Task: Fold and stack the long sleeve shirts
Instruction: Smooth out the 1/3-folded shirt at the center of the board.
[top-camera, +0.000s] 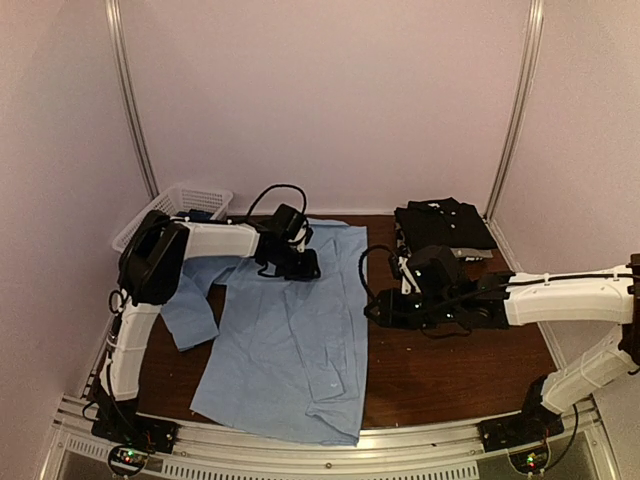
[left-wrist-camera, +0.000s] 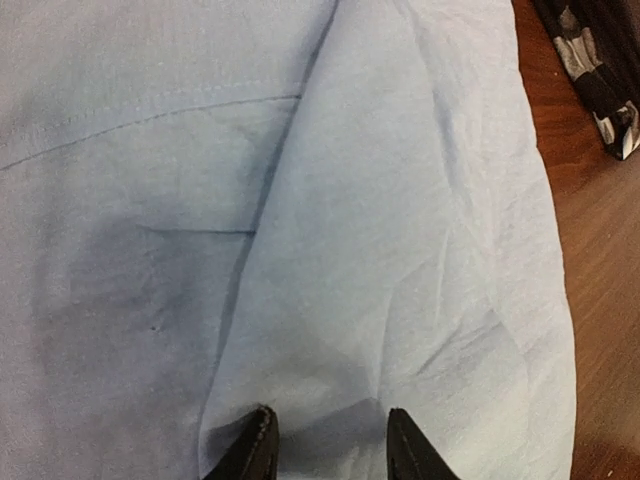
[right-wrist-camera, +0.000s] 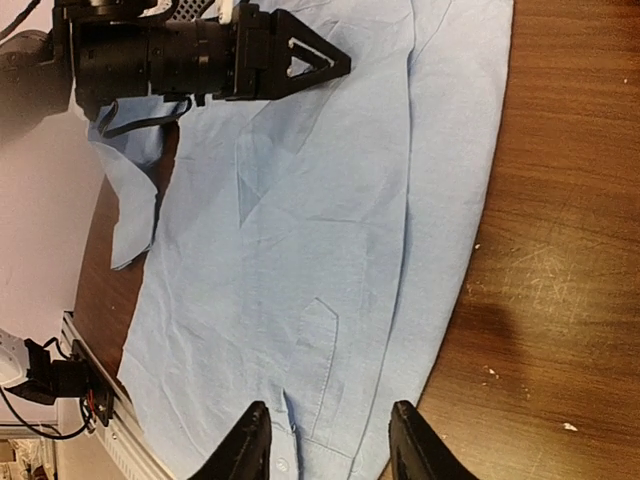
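Observation:
A light blue long sleeve shirt (top-camera: 290, 340) lies spread flat on the brown table (top-camera: 450, 370), one sleeve folded in along its right side and the other trailing off to the left (top-camera: 190, 310). My left gripper (top-camera: 300, 264) sits low over the shirt's upper part. Its jaws stand apart on the wrinkled cloth (left-wrist-camera: 330, 300), gripping nothing. My right gripper (top-camera: 382, 306) hovers at the shirt's right edge, open above the folded sleeve's cuff (right-wrist-camera: 330, 360). A folded black shirt (top-camera: 444, 224) lies at the back right on a patterned one (left-wrist-camera: 600, 70).
A white mesh basket (top-camera: 175, 205) stands at the back left by the wall. Bare wood (right-wrist-camera: 560, 250) shows to the right of the blue shirt. The left arm's gripper (right-wrist-camera: 290, 58) shows at the top of the right wrist view.

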